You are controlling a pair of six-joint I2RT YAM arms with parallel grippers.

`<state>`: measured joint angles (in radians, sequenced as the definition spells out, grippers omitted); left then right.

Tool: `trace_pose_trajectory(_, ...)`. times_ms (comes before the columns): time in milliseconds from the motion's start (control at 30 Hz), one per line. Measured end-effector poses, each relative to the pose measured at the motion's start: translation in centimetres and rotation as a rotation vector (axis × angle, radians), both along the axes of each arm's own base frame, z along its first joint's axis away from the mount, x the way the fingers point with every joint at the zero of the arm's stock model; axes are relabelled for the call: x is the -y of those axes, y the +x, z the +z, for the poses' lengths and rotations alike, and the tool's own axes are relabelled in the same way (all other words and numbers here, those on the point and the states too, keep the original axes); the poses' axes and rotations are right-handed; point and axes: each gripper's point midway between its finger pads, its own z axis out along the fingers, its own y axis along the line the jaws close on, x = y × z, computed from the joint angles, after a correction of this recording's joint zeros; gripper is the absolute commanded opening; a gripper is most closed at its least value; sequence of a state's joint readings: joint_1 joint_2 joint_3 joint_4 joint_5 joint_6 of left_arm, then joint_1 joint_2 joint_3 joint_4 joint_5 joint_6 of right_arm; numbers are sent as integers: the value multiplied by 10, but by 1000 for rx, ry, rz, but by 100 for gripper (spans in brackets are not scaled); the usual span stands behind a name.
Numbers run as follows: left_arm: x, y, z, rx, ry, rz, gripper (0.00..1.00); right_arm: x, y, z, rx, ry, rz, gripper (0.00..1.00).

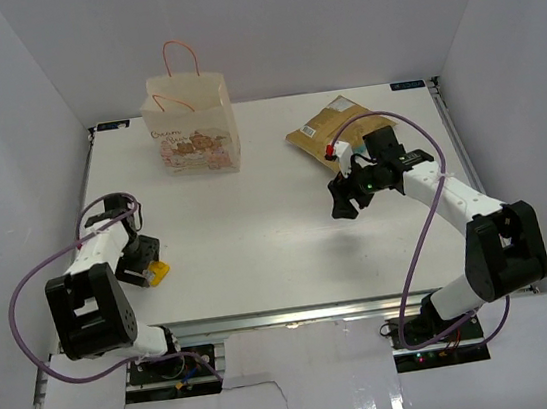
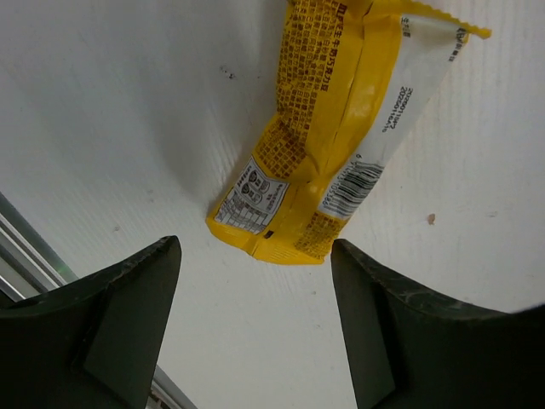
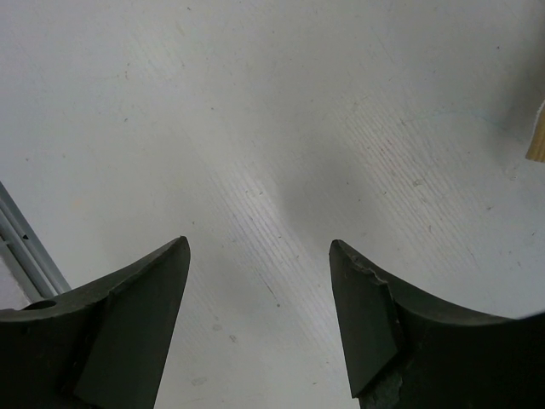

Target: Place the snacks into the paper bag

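Note:
The cream paper bag (image 1: 193,126) with orange cord handles stands upright at the back left of the table. The large tan pouch (image 1: 336,126) lies flat at the back right; its edge shows in the right wrist view (image 3: 536,136). The yellow packet (image 1: 159,271) lies at the near left and fills the upper part of the left wrist view (image 2: 332,128). My left gripper (image 1: 144,266) (image 2: 255,243) is open just short of the packet's end, not touching it. My right gripper (image 1: 343,203) (image 3: 258,243) is open and empty above bare table, in front of the pouch. The other snacks are out of view.
White walls enclose the table (image 1: 256,227) on the left, back and right. A metal rail runs along the near edge (image 2: 25,247) (image 3: 25,247). Purple cables loop from both arms (image 1: 24,298) (image 1: 427,225).

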<state>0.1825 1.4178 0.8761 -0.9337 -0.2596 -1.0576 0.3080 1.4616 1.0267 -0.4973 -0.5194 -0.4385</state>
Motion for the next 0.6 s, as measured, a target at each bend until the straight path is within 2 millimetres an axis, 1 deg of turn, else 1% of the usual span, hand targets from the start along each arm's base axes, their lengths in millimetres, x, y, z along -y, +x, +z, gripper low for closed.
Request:
trace_pose_trajectory(133,2,3,-19,-49,-22,-37,59,0,-1,-1,-4,0,-1,73)
trace_pose_trajectory(167,3,5,-23,-56,-32,-48,45,0,-1,-1,-5,0,-1,73)
trace_pose_trajectory(200,5,7,-26,-55,-44,-56,39,0,-1,-1,-5,0,-1,73)
trace_pose_trajectory(233,6,9,-27,-50,-51,-68,34,0,-1,-1,-5,0,0,73)
trace_pose_trajectory(267,7,12,-27,-39,-60,-75,26,0,-1,-1,-4,0,0,73)
trace_pose_trajectory(367,11,19,-24,1,-81,-112,14,-1,-2,-1,-5,3,4,73)
trace_pose_trajectory(400,13,23,-23,18,-94,-132,8,-1,-2,0,-5,7,9,72)
trace_pose_trajectory(467,20,30,-19,58,-129,-176,4,-4,-5,1,-8,21,33,72)
trace_pose_trajectory(533,32,41,-11,135,-176,-253,3,-9,-15,3,-27,56,85,71)
trace_pose_trajectory(600,54,56,2,252,-250,-367,3,-16,-27,8,-39,102,156,71)
